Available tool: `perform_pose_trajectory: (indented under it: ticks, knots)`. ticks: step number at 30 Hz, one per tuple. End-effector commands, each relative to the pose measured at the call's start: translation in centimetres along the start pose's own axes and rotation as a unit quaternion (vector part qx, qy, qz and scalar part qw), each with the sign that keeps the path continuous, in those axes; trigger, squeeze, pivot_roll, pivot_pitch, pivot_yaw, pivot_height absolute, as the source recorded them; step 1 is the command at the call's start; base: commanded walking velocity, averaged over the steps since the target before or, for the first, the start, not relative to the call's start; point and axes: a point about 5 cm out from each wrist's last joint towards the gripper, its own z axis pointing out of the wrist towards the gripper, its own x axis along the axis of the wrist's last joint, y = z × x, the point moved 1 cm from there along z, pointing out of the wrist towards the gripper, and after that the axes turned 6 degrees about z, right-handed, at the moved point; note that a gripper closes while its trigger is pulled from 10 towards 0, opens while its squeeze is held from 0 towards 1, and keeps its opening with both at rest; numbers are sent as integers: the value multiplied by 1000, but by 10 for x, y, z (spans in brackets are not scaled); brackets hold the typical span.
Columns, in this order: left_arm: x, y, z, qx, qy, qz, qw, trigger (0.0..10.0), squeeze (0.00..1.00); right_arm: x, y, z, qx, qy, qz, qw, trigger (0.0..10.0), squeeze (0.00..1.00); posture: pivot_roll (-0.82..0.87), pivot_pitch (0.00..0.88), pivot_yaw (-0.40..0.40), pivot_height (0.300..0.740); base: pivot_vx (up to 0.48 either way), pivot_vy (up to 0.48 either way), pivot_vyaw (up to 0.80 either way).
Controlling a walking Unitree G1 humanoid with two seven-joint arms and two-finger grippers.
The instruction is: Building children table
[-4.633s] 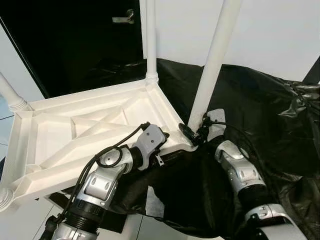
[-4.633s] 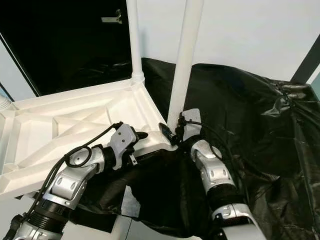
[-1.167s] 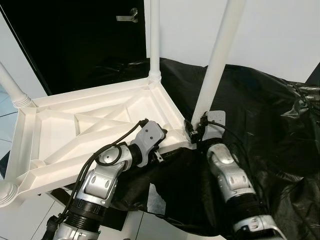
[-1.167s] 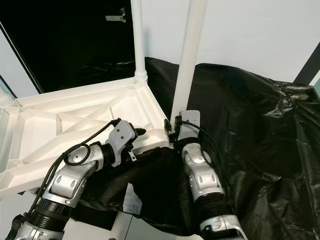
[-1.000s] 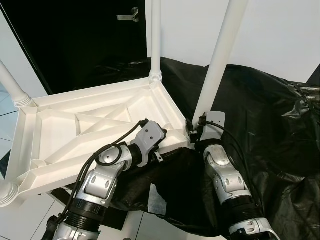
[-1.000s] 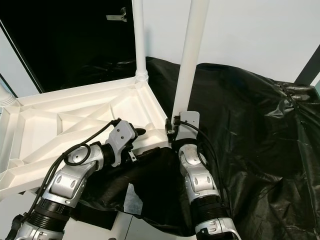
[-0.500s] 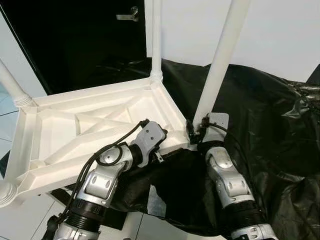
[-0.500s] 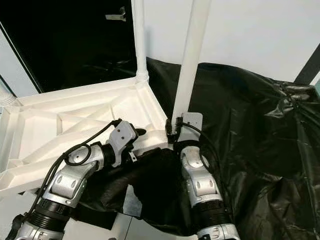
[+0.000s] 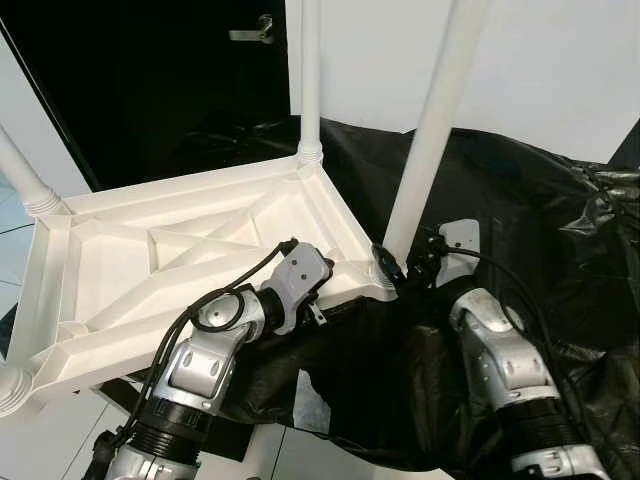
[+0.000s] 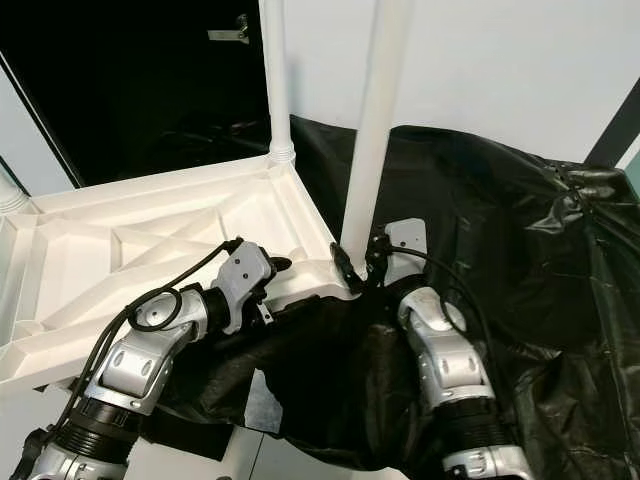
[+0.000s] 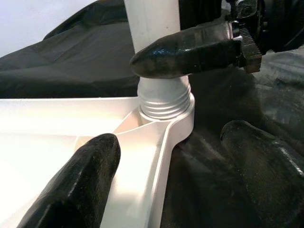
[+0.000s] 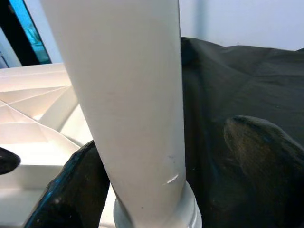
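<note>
Turning: right gripper (image 10: 356,268) now reaches the leg (image 10: 372,130) base from the right side — 0.5 s ago its wrist stood squarely in front.
Meaning: likely a fresh hold for another twist of the leg into the corner socket (image 11: 164,107).
Right jaws: spread around the leg, 1 finger touching.
Left gripper (image 11: 171,175): wide apart, straddling the tabletop (image 9: 150,270) edge — bracing.
Left wrist view: ribbed leg collar, down in the corner socket.
Eye views: 4 legs up; tabletop inverted on black sheet (image 9: 540,220).

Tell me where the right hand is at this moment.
In the head views the right hand sits at the base of the near white leg, at the upturned tabletop's right front corner, over the black sheet.
</note>
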Motion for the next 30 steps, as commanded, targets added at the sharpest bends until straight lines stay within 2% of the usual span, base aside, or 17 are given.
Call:
perform_pose_trajectory:
  ticks: [1,7,9,12,13,14,15,16,24,30]
  knots:
    - [0,-4,0,23,-4,2,1000,10000,0,-2,3,4,33,-12,-12,999,10000,0,-18,0,-18,740,0,0,0]
    - [2,-8,1,27,-2,4,1000,10000,0,-3,6,22,116,-38,-45,992,10000,0,-12,0,-18,740,0,0,0]
    - [2,-8,1,27,-2,4,1000,10000,0,-3,6,22,116,-38,-45,992,10000,0,-12,0,-18,740,0,0,0]
    - [3,-9,1,29,-2,6,1000,10000,0,-5,2,29,165,-56,-53,983,10000,0,-7,0,-20,740,0,0,0]
    - [3,-9,1,29,-2,6,1000,10000,0,-5,2,29,165,-56,-53,983,10000,0,-7,0,-20,740,0,0,0]
    - [3,-9,1,29,-1,6,1000,10000,0,-7,0,30,178,-63,-58,980,4784,0,-6,0,-21,740,0,0,0]
    - [3,-9,1,29,-1,6,1000,10000,0,-7,0,30,178,-63,-58,980,4784,0,-6,0,-21,740,0,0,0]
    - [3,-9,1,30,-1,6,1000,10000,0,-9,-1,31,186,-67,-59,979,196,0,-4,0,-23,740,0,0,0]
    - [4,-8,1,33,-1,5,999,10000,0,-12,3,30,198,-70,-57,976,0,0,-7,0,-29,740,0,0,0]
    - [5,-7,3,32,1,4,999,10000,0,-14,6,30,186,-69,-51,979,0,0,-13,0,-27,740,0,0,0]
